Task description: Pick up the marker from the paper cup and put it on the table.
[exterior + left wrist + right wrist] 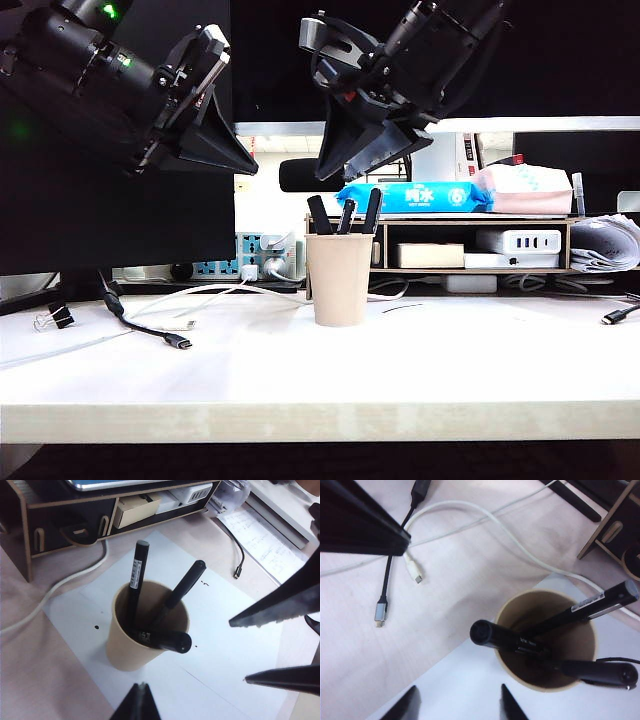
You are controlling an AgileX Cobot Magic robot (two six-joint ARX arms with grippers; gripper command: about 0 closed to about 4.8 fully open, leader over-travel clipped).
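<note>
The marker point(507, 640) and two pens lean in the paper cup point(520, 677); the right pincer point(460, 702), spread apart, hovers near its rim.

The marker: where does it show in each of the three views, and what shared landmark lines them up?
Exterior view: the marker is the leftmost of three black tips sticking out of the cup, at table centre.
Left wrist view: it leans on the cup's rim nearest the camera, cap end out.
Right wrist view: its round cap end points at the camera, over the rim on the cables' side.
Shared landmark: the cup.
</note>
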